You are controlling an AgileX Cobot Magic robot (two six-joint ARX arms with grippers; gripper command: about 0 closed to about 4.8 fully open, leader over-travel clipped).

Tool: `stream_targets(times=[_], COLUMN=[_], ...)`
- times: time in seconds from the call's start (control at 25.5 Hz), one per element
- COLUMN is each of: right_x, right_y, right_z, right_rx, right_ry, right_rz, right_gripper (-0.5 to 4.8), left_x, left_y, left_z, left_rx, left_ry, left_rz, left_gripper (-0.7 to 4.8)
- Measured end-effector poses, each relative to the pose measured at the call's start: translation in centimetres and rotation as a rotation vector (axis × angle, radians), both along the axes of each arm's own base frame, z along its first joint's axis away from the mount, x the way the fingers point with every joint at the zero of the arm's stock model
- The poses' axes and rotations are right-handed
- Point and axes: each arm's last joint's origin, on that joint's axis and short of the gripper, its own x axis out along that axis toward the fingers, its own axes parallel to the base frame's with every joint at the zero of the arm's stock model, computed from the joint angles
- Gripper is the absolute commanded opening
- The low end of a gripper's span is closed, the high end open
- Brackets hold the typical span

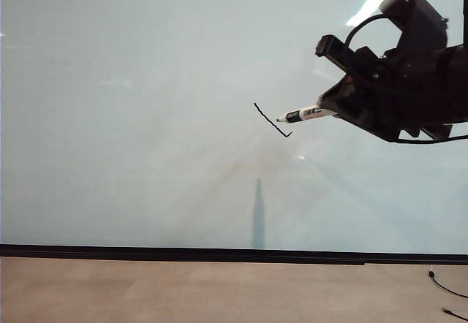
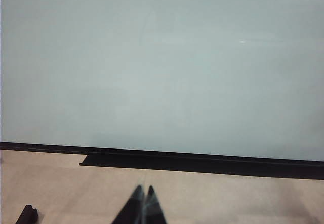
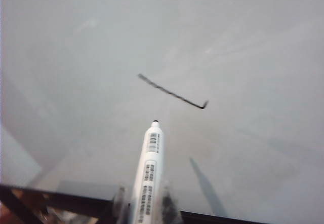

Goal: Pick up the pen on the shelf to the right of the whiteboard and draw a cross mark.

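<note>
The whiteboard [image 1: 146, 118] fills most of the exterior view, pale and glossy, with a black strip along its bottom. On it is one thin black diagonal stroke [image 1: 271, 120] with a small hook at its lower end, seen too in the right wrist view as the stroke [image 3: 172, 92]. My right gripper [image 1: 333, 111] reaches in from the right, shut on the pen [image 1: 306, 114], a white marker with a black label. The pen [image 3: 147, 176] has its tip just off the board, a little short of the stroke's hooked end. My left gripper [image 2: 144, 189] is shut, empty, low over the tan floor.
The tan floor [image 1: 219, 294] lies below the board's black strip. A black cable [image 1: 446, 290] lies at the lower right. A small dark object [image 2: 27, 215] sits on the floor beside the left gripper. The shelf is out of view.
</note>
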Motion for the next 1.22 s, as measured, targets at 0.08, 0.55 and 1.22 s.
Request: stream_targets(times=[0.08, 0.55, 1.22], right_x=[0.2, 2.7, 4.7], right_y=[0.2, 2.0, 2.2], right_z=[0.2, 1.3, 2.9], right_rx=[-0.071, -0.417, -0.676], right_ry=[-0.045, -0.135, -0.171], right_rz=[0.035, 0.104, 0.036], right_gripper=[-0.04, -0.04, -0.04], left_x=[0.0, 0.0, 0.0], left_y=[0.0, 0.0, 0.0], left_z=[0.0, 0.0, 0.0], left_rx=[0.000, 0.000, 0.000], left_ry=[0.000, 0.000, 0.000], left_rz=[0.000, 0.000, 0.000], left_gripper=[-0.05, -0.04, -0.05])
